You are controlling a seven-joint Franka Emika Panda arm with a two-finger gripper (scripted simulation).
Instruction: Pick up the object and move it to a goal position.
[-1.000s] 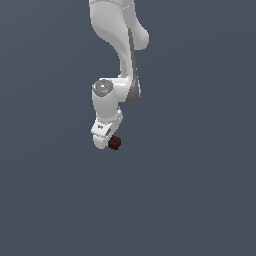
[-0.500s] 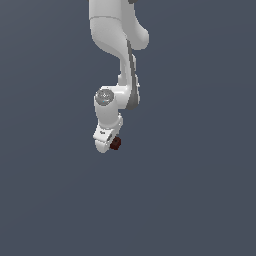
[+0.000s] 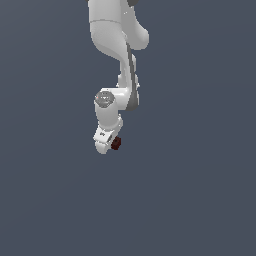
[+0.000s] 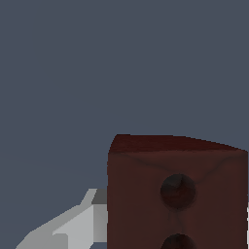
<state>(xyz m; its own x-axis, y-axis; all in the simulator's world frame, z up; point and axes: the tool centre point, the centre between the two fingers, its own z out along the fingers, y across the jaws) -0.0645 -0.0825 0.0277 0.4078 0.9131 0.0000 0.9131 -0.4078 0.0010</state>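
Object cut off; fingers mostly hidden.

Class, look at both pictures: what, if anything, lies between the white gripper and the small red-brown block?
Nothing. In the exterior view the block sits right against the gripper; in the wrist view a finger meets it.

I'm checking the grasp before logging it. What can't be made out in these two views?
- Exterior view: the hand is too small to show how its fingers meet the block.
- Wrist view: the block is cut off by the frame edges and hides one finger; only the other finger shows.
- No goal marker is visible in either view.
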